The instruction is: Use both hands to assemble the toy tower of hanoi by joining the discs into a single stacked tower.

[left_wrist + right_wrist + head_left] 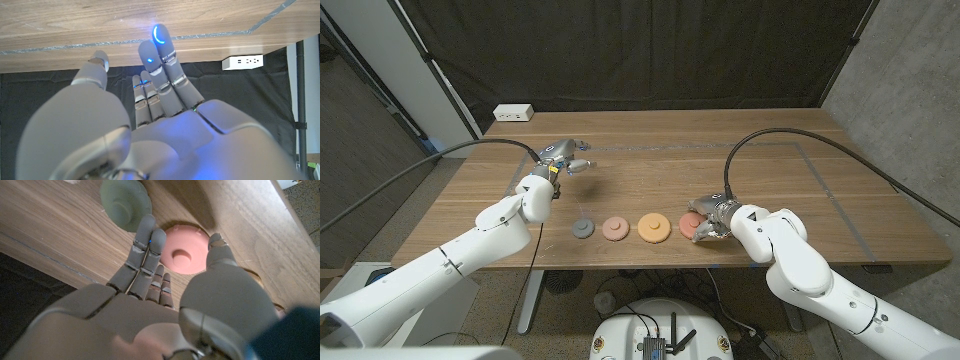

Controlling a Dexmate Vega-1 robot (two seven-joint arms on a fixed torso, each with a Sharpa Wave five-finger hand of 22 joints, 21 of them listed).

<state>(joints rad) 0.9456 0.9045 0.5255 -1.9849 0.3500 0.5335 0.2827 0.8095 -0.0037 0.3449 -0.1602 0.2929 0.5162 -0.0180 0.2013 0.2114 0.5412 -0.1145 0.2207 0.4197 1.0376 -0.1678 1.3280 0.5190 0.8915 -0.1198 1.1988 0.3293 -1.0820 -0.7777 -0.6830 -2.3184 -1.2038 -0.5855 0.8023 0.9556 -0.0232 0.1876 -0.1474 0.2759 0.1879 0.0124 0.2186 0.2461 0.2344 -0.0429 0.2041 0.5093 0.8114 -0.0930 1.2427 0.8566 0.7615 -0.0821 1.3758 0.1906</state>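
- While the five round toy discs sit in a row near the front edge of the wooden table, the tower is not built yet.
- From the robot's left to its right I see a small grey disc, a light pink disc, a bigger orange disc, a red disc and a green disc.
- The right hand is at the red disc and looks like it touches it. I cannot tell if it has a real hold.
- In the right wrist view the fingers reach toward the red disc and the green disc and hold nothing there.
- The left hand is up over the table, well apart from the discs. Its fingers are spread and it holds nothing.
- I think the step now is to grab the red disc.
- To do it well, pinch the disc by its rim, lift it straight up, and keep it flat.
- Try not to bump the orange disc just beside it.
- Bring the left hand near a disc so both hands can help.
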